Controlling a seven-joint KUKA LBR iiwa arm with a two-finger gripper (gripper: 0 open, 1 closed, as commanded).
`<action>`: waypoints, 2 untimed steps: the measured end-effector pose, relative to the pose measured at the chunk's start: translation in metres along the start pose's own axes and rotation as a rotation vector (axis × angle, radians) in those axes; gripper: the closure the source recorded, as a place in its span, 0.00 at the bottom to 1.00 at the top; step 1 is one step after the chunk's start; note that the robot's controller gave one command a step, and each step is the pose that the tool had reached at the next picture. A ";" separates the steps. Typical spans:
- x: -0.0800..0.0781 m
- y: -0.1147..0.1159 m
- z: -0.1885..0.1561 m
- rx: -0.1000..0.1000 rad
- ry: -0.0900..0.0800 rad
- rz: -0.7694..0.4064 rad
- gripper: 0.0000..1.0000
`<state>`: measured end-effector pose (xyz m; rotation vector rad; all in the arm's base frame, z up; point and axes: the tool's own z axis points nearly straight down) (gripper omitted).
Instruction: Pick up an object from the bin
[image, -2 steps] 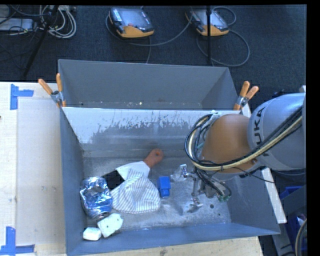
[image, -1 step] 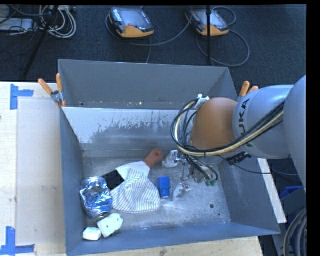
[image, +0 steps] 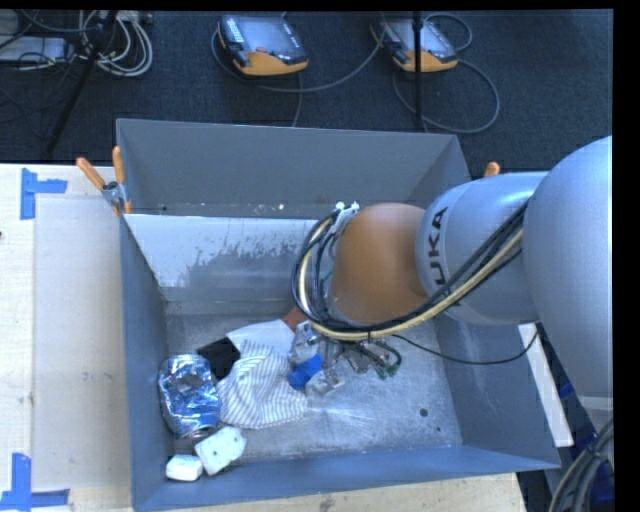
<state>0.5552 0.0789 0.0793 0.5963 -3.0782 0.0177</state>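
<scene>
My gripper (image: 336, 366) hangs below the arm's wrist, low over the bin floor near the middle. Right at its left side a small blue thing (image: 300, 376) lies on the edge of a white striped cloth (image: 258, 388). I cannot tell whether the blue thing is touched by the gripper. A black flat piece (image: 218, 355) rests on the cloth's upper left corner. A small brown thing (image: 293, 319) peeks out just above the cloth, partly hidden by the wrist.
A crumpled silvery blue foil bag (image: 188, 396) lies at the bin's left. Two white lumps (image: 220, 450) (image: 183, 467) sit in the front left corner. The arm and its cables cover the bin's right middle.
</scene>
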 end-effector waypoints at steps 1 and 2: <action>0.000 0.000 0.000 0.000 -0.001 0.000 1.00; -0.007 -0.016 -0.128 -0.010 -0.009 0.055 1.00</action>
